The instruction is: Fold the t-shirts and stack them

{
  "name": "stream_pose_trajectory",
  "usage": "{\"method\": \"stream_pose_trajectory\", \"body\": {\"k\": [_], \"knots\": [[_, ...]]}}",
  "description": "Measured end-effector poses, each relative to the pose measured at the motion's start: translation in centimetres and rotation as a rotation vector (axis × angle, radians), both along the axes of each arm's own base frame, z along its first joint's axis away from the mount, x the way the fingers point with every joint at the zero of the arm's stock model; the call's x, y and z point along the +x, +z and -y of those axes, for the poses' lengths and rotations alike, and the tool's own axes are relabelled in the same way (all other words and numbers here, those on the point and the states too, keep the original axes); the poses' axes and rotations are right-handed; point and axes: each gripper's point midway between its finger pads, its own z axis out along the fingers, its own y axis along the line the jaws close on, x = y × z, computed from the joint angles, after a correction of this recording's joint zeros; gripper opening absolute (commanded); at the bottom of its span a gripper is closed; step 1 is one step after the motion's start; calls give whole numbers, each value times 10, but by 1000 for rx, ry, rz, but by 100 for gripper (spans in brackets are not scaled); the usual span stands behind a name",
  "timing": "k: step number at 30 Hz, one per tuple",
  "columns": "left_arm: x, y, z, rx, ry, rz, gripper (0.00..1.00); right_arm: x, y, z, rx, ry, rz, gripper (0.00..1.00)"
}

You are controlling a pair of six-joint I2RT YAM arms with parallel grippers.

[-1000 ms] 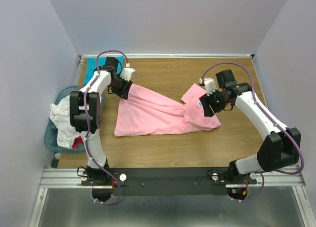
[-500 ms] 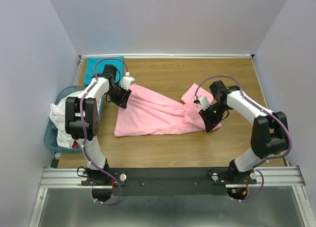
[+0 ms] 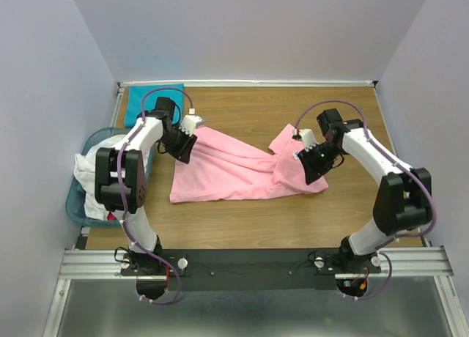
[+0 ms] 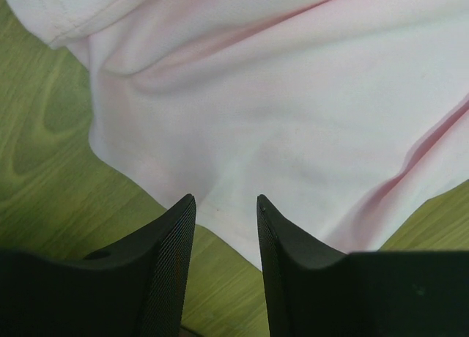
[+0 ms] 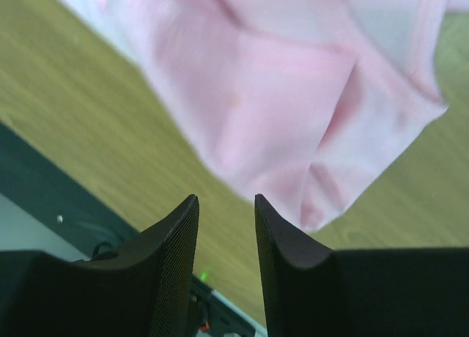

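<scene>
From above, the left gripper (image 3: 183, 145) sits at the far left corner of the pink t-shirt (image 3: 227, 172), and the right gripper (image 3: 311, 165) is over its bunched right end. Neither jaw gap can be made out there. Bare table (image 3: 249, 106) lies beyond. Left wrist: jaws parted and empty, with the cloth edge just past the tips. Right wrist: likewise released; a blurred hem shows ahead, with wood alongside.

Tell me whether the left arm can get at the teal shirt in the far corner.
Probably yes: the teal shirt lies uncovered just beyond the left gripper, which is open at the pink shirt's edge; nothing stands between them.
</scene>
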Motion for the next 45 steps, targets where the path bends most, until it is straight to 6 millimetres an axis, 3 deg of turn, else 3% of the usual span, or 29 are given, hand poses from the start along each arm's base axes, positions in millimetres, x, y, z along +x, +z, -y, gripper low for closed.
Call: {"method": "stream_pose_trajectory", "body": {"k": [4, 13, 17, 19, 22, 24, 30, 33, 34, 37, 45], "knots": [[-6, -2, 5, -3, -14, -7, 49, 22, -21, -7, 4, -57, -23, 45], [-4, -3, 9, -9, -12, 2, 49, 24, -50, -16, 21, -83, -103, 44], [-5, -6, 9, -10, -9, 1, 49, -3, -56, -18, 11, 5, -125, 43], [-8, -10, 9, -10, -5, -7, 49, -27, -58, -20, -4, 97, -131, 43], [-11, -14, 9, -11, 2, -21, 49, -63, -59, -15, -46, 226, -134, 43], [-12, -16, 9, -11, 6, -24, 49, -73, -53, -7, -71, 265, -115, 44], [-11, -16, 9, -12, 6, -20, 49, -42, -6, -6, -42, 231, 96, 48], [-12, -17, 9, -14, 3, -23, 49, -23, 6, -5, -25, 179, 140, 55], [-12, -17, 9, -16, 2, -23, 49, -18, 4, -3, -23, 156, 133, 64], [-13, -16, 11, -23, -3, -24, 50, -10, -9, 1, -13, 96, 65, 70], [-18, -18, 11, -27, -10, -35, 51, 11, -36, 4, 24, 4, -52, 65]]}}
